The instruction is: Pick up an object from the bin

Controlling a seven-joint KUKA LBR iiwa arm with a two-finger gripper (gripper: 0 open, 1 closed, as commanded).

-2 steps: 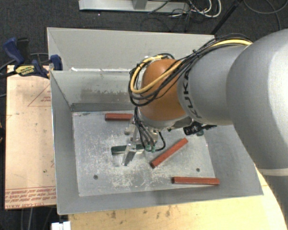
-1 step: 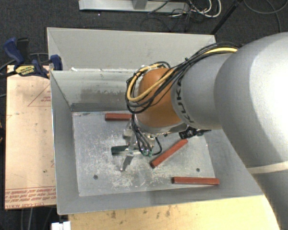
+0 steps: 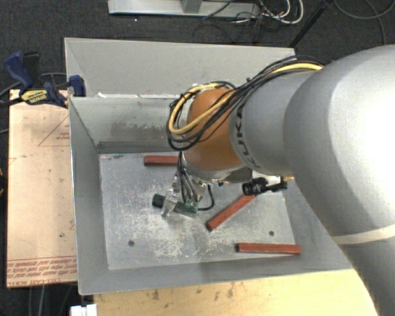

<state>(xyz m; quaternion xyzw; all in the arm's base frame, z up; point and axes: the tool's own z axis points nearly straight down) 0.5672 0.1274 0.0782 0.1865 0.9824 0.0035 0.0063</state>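
Down near the bin [image 3: 131, 226] floor hangs the gripper [image 3: 180, 206], open or closed I cannot tell; a reddish-brown stick [image 3: 230, 212] lies just right of it, a second stick [image 3: 161, 160] beyond.

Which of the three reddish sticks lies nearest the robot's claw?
The slanted stick in the middle, just right of the gripper. The back-wall stick and the front stick lie farther off.

In the bin [image 3: 85, 196]: back stick [image 3: 161, 160] behind the hand [image 3: 178, 206], slanted stick [image 3: 230, 212] just right of it, front stick [image 3: 268, 247] right and before.
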